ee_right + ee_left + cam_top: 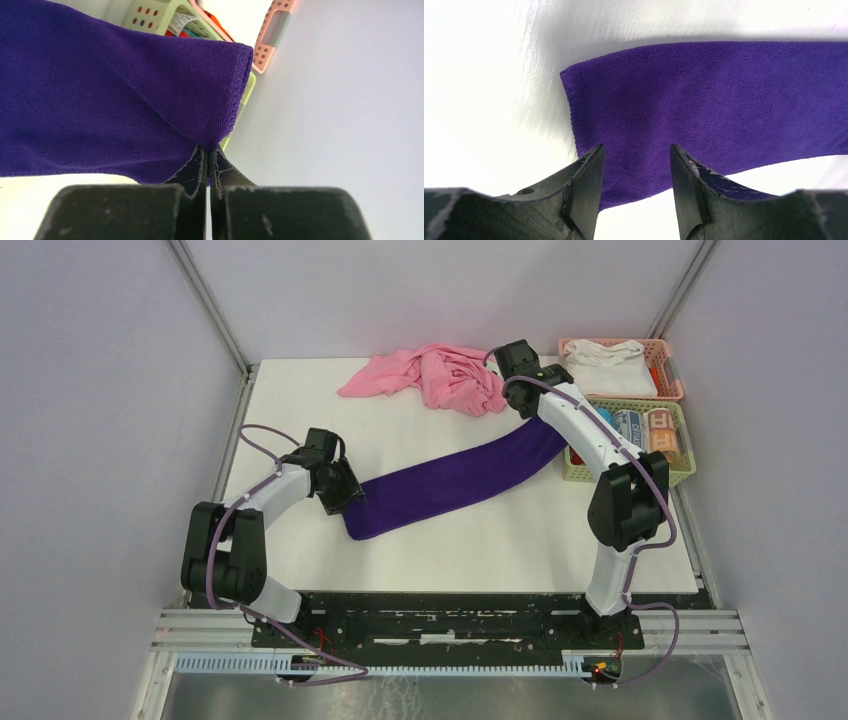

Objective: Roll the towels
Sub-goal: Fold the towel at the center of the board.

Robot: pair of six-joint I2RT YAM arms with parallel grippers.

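A purple towel [455, 480], folded into a long strip, stretches across the white table [480, 550] from lower left to upper right. My left gripper [338, 490] is open, its jaws over the towel's near-left end [639, 125] with nothing held between them. My right gripper [545, 420] is shut on the towel's far-right corner [210, 105] and holds that end lifted near the baskets. A crumpled pink towel [435, 375] lies at the back of the table.
A green basket [640, 440] with packaged items and a pink basket [625, 365] with a white cloth stand at the right edge, close to my right arm. Grey walls enclose the table on the left, back and right.
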